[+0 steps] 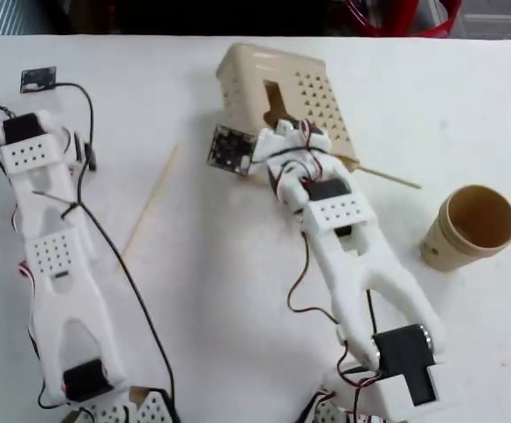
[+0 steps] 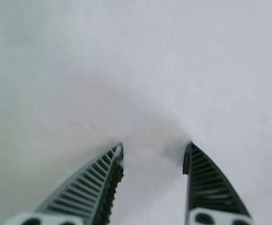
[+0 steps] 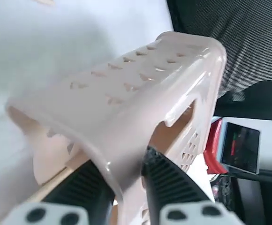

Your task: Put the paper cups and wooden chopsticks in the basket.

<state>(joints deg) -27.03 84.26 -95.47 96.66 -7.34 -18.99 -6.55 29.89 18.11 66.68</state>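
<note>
The beige basket (image 1: 273,75) sits at upper centre of the high view, its wall pinched between the fingers of the right end effector (image 3: 124,171). A second chopstick (image 1: 388,177) pokes out just right of it; a paper cup (image 1: 471,227) sits at far right, a wooden chopstick (image 1: 152,201) left of centre. The left end effector (image 2: 152,152) hangs spread over the bench (image 1: 194,291)

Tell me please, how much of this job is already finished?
Done: nothing visible. In hand: the right gripper clamps the wall of the beige perforated plastic basket. Still to do: the brown paper cup stands on the table, one wooden chopstick lies apart from the basket, a second chopstick pokes out beside it. The left gripper hangs open, empty.
</note>
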